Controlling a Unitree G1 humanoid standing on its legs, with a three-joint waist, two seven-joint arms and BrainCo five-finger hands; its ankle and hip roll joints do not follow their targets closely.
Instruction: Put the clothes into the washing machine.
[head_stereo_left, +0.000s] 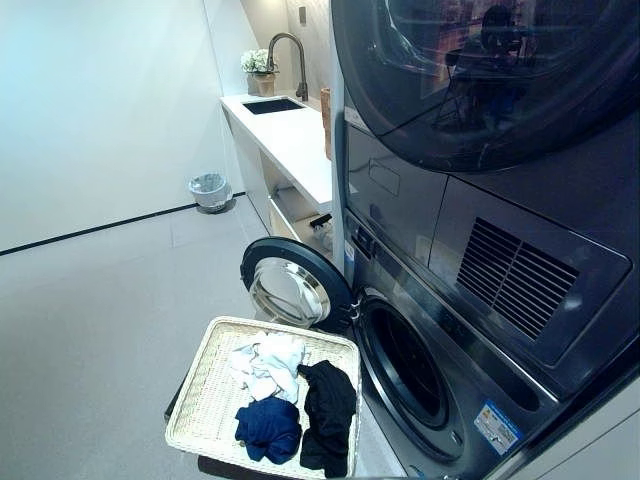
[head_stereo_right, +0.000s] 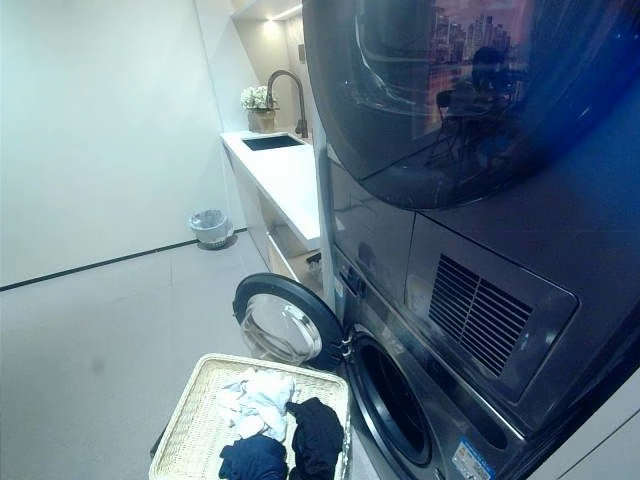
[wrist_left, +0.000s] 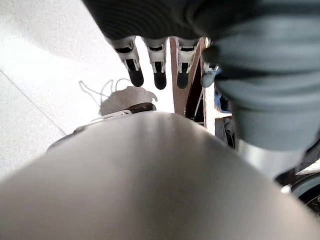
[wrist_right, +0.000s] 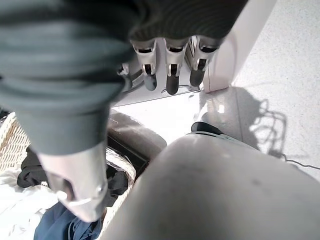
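washing machine (head_stereo_left: 420, 370) at lower right of the frame, under a second stacked unit; its round door (head_stereo_left: 292, 285) swung fully open toward the left, drum opening dark and unobstructed

wicker basket (head_stereo_left: 205, 385) on a dark brown stand at lower centre, just beside the door and the drum mouth. in it: white clothes (head_stereo_left: 268, 362) at the back, a blue garment (head_stereo_left: 268, 428) at front, a black garment (head_stereo_left: 328, 415) along the right rim, nearest the machine. all three touching in one loose heap. nothing yet in the drum as far as can be seen

left hand (wrist_left: 157, 65): fingers straight, relaxed, slightly apart, holding nothing, hanging over bare floor. right hand (wrist_right: 170, 62): same, fingers straight and side by side, empty; the basket rim and blue and black cloth show beneath its arm

judgement: task at its start, first reach not yet begun. to do it well: go for the black garment first, since it lies closest to the opening and on top at the rim; come down from above, close around a thick fold rather than an edge so it lifts whole and does not drag the blue piece along; keep the arm clear of the open door

background: counter with sink (head_stereo_left: 272, 104) at upper centre, small bin (head_stereo_left: 208, 190) on the floor at left
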